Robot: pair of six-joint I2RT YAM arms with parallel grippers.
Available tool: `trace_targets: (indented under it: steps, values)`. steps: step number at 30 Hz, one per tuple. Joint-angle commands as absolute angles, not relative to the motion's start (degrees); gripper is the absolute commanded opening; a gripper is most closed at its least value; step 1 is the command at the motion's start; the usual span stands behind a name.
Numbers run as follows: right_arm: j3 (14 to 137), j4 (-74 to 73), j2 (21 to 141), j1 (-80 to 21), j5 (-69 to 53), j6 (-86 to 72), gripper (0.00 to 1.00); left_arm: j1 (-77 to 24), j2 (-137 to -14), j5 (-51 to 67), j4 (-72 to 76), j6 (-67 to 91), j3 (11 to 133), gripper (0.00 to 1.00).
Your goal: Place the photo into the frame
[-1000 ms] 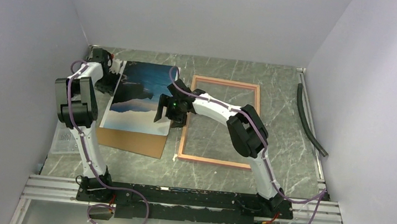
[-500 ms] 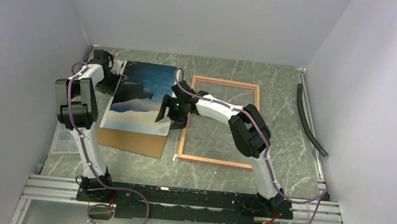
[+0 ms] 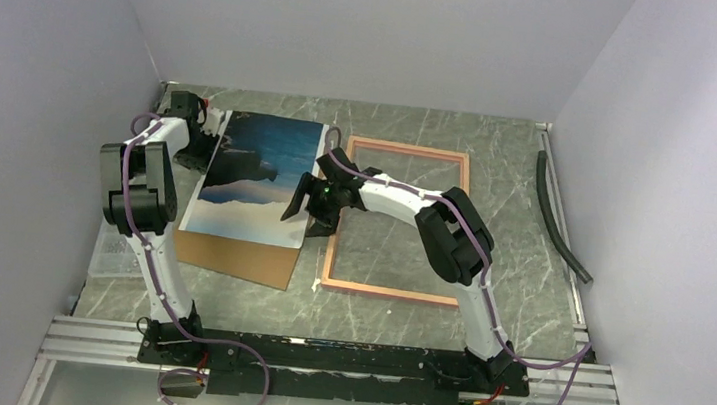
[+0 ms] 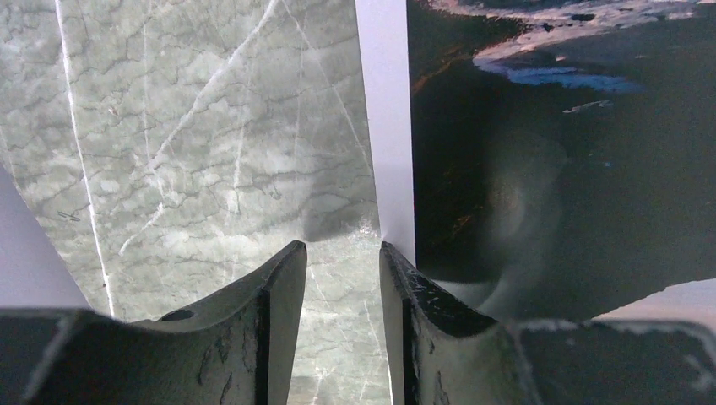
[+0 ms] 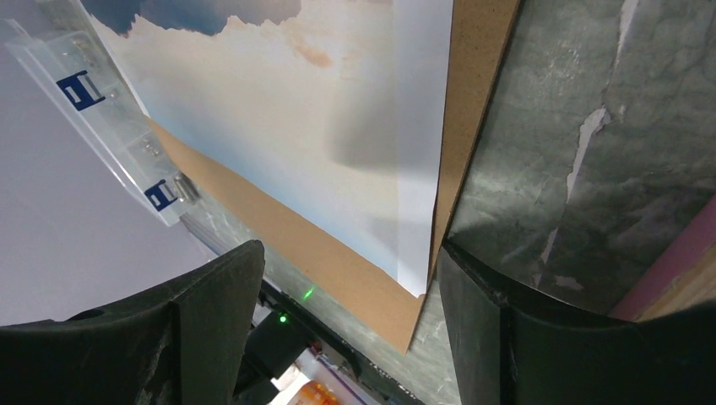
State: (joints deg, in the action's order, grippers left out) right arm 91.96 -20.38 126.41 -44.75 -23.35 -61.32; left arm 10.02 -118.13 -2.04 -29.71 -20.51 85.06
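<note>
The photo (image 3: 257, 177), sea and cliffs side up, lies on the brown backing board (image 3: 238, 258) left of centre. The pink frame (image 3: 408, 148) lies flat to its right. My right gripper (image 3: 306, 207) hangs open over the photo's right edge, beside the frame's left border. In the right wrist view its jaws (image 5: 350, 253) stand wide apart above the photo's pale corner (image 5: 321, 126), the board (image 5: 371, 287) and a bit of pink frame (image 5: 675, 253). My left gripper (image 3: 203, 136) is at the photo's far left edge. Its jaws (image 4: 339, 249) are apart and empty; one fingertip (image 4: 397, 261) is at the photo's white margin (image 4: 384, 126).
A clear plastic box (image 3: 113, 252) sits by the left wall, also in the right wrist view (image 5: 101, 110). A black hose (image 3: 559, 219) lies along the right wall. An aluminium rail (image 3: 318, 359) runs along the near edge. Walls close three sides.
The photo's far right corner has slid a little to the right, toward the frame. My right gripper has shifted slightly right with it. The left gripper has barely moved.
</note>
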Motion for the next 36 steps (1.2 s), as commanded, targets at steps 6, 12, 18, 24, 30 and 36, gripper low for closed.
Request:
trace_targets:
  steps: [6, 12, 18, 24, 30, 36]
  values:
    - [89.43, -12.97, 120.68, -45.43, -28.12, -66.75, 0.79, 8.09, -118.13, 1.94, -32.43, -20.27, 81.73, 0.43]
    - [88.47, -11.37, 119.82, -45.43, -28.57, -68.2, 0.79, 7.59, -117.95, 1.97, -32.34, -20.15, 81.15, 0.43]
    - [88.66, -12.67, 120.07, -45.33, -28.05, -67.62, 0.79, 7.03, -117.28, 1.99, -32.22, -20.08, 80.19, 0.42]
    - [87.92, -16.29, 121.06, -45.35, -27.12, -66.15, 0.82, 6.69, -117.31, 1.69, -31.9, -19.94, 79.32, 0.42]
    - [87.1, -19.46, 121.77, -45.53, -27.57, -65.57, 0.84, 6.33, -117.72, 1.5, -31.88, -19.95, 79.43, 0.42]
    - [90.74, -26.35, 122.14, -45.69, -25.28, -62.36, 0.84, 6.38, -117.79, 1.52, -32.01, -19.91, 79.65, 0.42]
